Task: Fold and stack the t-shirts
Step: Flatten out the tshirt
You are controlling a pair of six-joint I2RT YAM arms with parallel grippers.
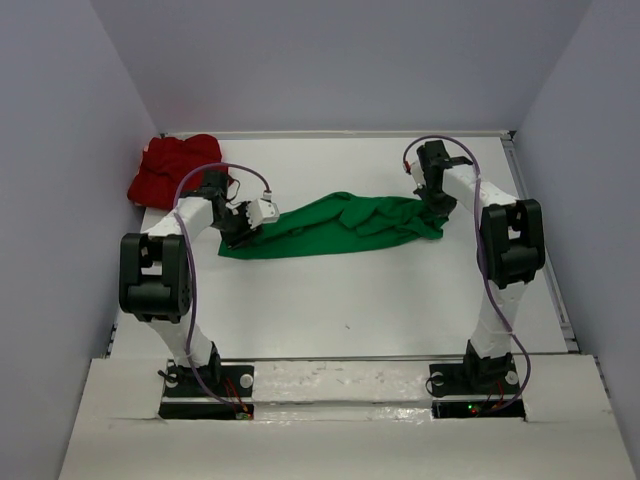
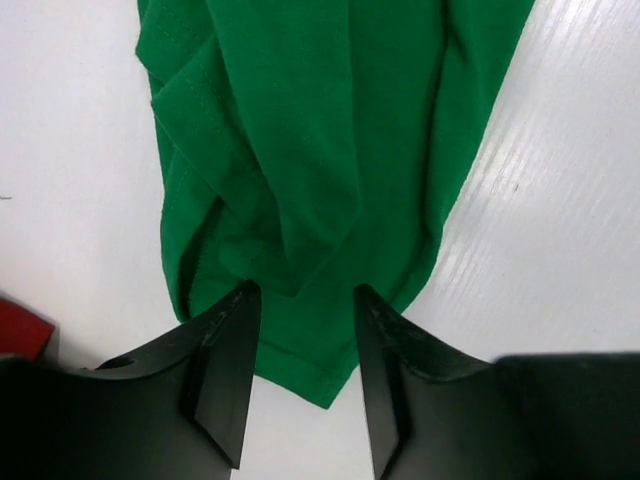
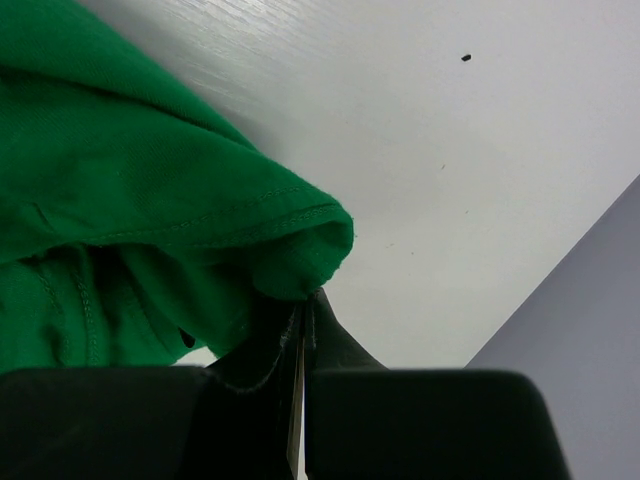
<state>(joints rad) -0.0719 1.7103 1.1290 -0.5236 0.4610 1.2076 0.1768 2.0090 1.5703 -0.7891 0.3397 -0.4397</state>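
The green t-shirt [image 1: 340, 225] lies bunched in a long strip across the middle of the table [image 1: 350, 300]. The right gripper [image 3: 303, 305] pinches its 3 o'clock end. The left gripper [image 2: 307, 295] stands spread astride its 9 o'clock end. The red t-shirt [image 1: 172, 172] sits crumpled at 10 o'clock.

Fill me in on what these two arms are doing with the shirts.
Both arms are working on the green t-shirt, which lies stretched in a rumpled band across the table between them. The right gripper is shut on a hemmed edge at one end. The left gripper is at the other end, its jaws open with the cloth between them. The red t-shirt lies bunched in the far left corner, with neither gripper on it. Nothing is folded or stacked yet.
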